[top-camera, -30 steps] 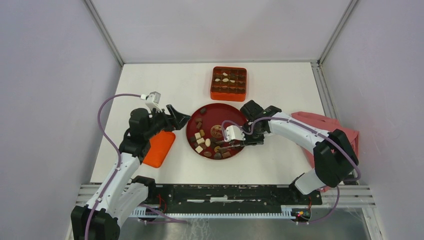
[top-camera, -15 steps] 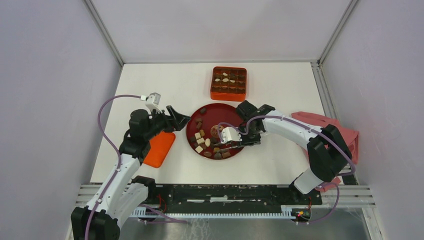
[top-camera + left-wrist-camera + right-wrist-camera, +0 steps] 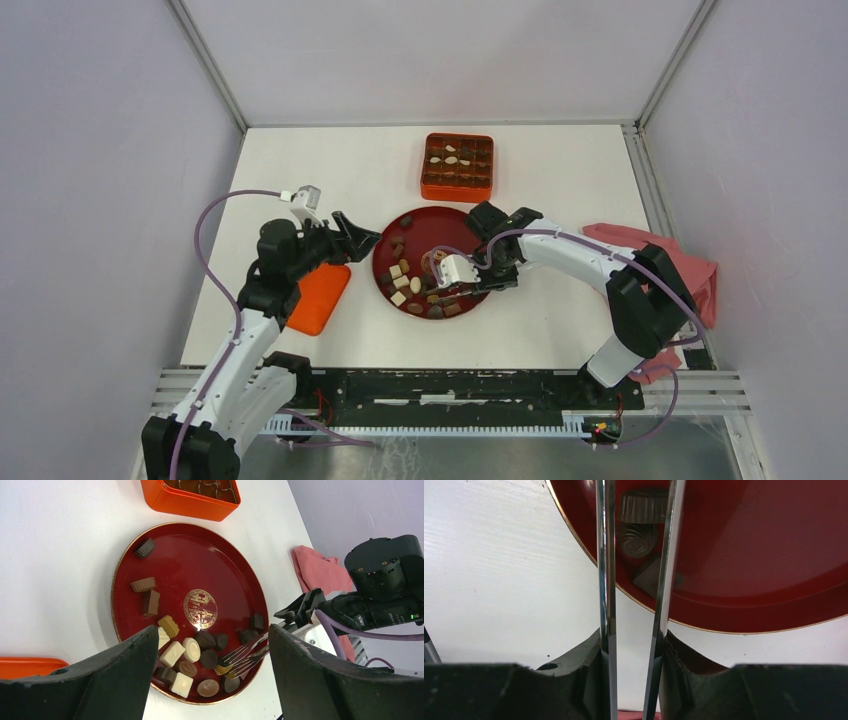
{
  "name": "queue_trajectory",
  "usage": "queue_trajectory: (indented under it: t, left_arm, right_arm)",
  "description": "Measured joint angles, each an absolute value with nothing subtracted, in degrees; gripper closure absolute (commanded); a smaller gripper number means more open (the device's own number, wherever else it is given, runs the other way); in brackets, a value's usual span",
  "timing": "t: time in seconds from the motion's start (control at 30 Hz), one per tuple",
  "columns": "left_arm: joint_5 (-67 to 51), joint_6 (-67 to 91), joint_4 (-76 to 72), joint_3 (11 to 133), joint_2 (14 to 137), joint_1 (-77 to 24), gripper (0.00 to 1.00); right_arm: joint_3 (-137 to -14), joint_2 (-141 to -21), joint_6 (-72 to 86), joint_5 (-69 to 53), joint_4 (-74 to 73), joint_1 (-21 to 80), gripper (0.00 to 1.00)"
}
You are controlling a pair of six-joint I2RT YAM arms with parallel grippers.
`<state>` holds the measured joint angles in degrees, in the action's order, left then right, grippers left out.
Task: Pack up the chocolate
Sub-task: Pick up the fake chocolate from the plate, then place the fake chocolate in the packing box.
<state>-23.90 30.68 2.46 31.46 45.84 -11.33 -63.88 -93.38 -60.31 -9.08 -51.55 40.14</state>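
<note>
Centre of the red plate (image 3: 130, 550): a round gold emblem (image 3: 200, 609) of symmetric, character-like strokes, too fine to read with certainty. No other lettering, number or brand mark is legible.

We are in a robotics lab test cell. A white rectangular worktop (image 3: 330, 170) is boxed in by plain pale-lilac panel walls (image 3: 100, 200) on slim aluminium corner posts (image 3: 205, 60). A white-and-black left robot arm (image 3: 235, 345) and its twin right robot arm (image 3: 575, 252) are bolted to a slotted aluminium rail (image 3: 745, 388) along the near edge. Purple cables (image 3: 205, 230) loop free.
</note>
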Motion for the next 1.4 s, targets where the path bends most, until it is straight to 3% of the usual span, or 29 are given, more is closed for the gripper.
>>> queue_trajectory:
  t: [0.5, 0.8, 1.07, 1.4]
  left_arm:
    - [-23.9, 30.7, 2.5, 31.5, 45.7, -11.3, 0.14]
    - [-23.9, 30.7, 2.6, 31.5, 45.8, -11.3, 0.13]
    - [-22.7, 29.3, 5.1, 36.6, 49.2, -11.3, 0.02]
    - [-17.2, 16.9, 14.2, 51.3, 55.1, -11.3, 0.01]
  right_arm:
    - [-63.9, -92.2, -58.3, -10.7, -51.5, 37.6, 1.0]
    - [-67.0, -91.2, -57.0, -19.0, -51.9, 30.3, 1.0]
    - [-76.0, -91.4, -51.4, -27.4, -49.3, 19.5, 1.0]
    - [-93.8, -104.2, -38.5, -23.2, -41.7, 17.3, 1.0]
